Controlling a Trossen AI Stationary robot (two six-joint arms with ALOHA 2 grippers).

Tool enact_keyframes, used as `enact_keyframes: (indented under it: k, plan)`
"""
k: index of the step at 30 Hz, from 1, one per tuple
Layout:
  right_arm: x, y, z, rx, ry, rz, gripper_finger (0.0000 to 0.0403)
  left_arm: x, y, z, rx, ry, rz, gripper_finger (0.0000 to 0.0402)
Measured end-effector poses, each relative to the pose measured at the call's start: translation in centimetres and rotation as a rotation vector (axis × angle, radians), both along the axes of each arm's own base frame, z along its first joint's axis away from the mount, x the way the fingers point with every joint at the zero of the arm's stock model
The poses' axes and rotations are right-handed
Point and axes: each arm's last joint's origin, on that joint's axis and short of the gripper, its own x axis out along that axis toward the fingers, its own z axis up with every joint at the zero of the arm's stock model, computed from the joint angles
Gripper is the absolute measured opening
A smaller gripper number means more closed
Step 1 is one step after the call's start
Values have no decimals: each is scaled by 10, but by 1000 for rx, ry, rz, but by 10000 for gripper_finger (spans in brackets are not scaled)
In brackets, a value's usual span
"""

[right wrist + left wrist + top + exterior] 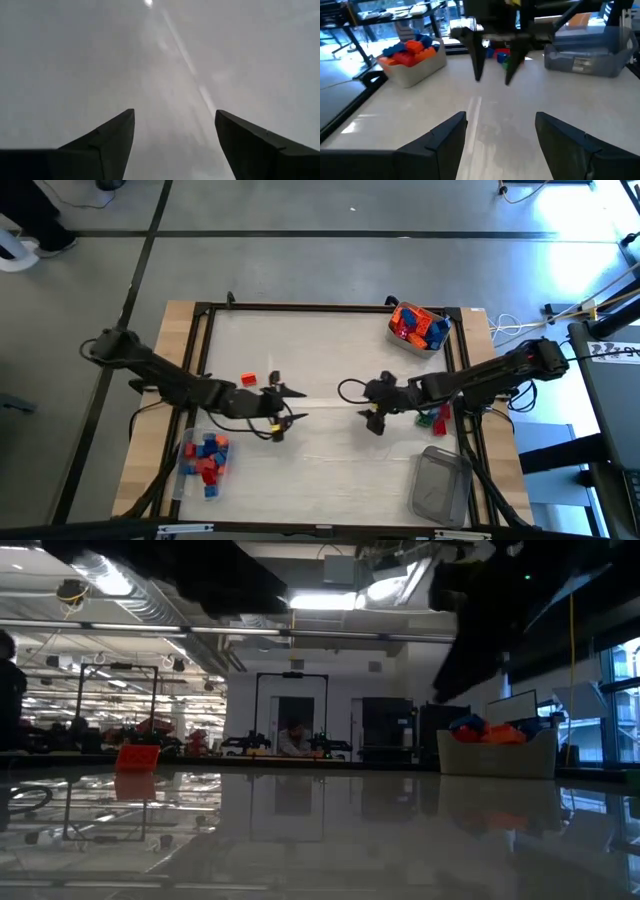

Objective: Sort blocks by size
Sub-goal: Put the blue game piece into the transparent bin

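Blocks sit in 4 places: a full tub (418,326), a near-left pile (205,457), a small group under the right arm, and 1 orange block (249,380) loose. My left gripper (288,404) and right gripper (374,404) hover spread and empty mid-table; reaching inward together risks a collision.

No legible text; label on grey tub (585,55) unreadable.
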Motion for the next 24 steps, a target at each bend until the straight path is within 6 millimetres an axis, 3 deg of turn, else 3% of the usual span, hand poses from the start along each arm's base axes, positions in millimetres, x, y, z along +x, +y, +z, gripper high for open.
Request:
enact_keyframes:
  k: [5, 11, 18, 24]
  plan:
    - [-22, -6, 18, -9, 184, -111, 275, 28, 8, -27, -10, -8, -95, 225]
    - [-50, -13, 25, -6, 413, -303, 275, 51, 18, -66, -62, 5, -65, 225]
    - [-79, -19, 22, -17, 647, -565, 275, 57, 14, -98, -62, 70, -70, 225]
    - [-88, -17, 16, 116, 761, -678, 275, 56, 11, -104, -54, 94, -81, 225]
